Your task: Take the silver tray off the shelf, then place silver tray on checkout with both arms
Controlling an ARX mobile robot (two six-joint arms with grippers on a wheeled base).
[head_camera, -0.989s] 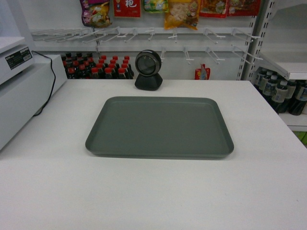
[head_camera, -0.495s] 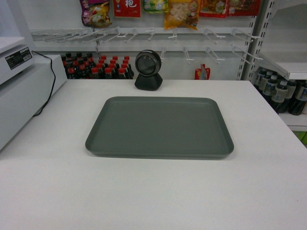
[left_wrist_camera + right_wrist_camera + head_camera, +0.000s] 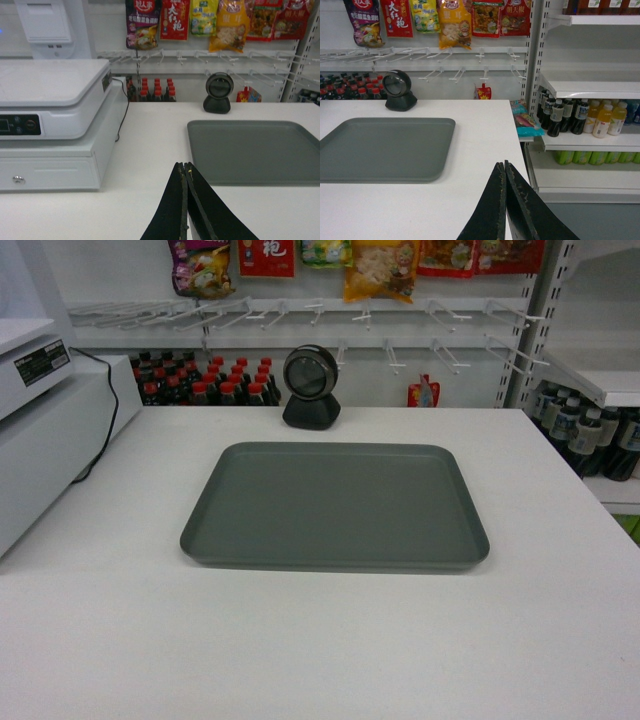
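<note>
A small shop is shown. Ahead of the left claw, snack packets are hung on peg hooks above rows of red-capped bottles; a cash register is set to its left. Right of the right claw, drink bottles are stocked on white shelves.

One grey-green tray lies on one checkout. One black scanner stands at its twelve o'clock. Two grippers show, left and right.
</note>
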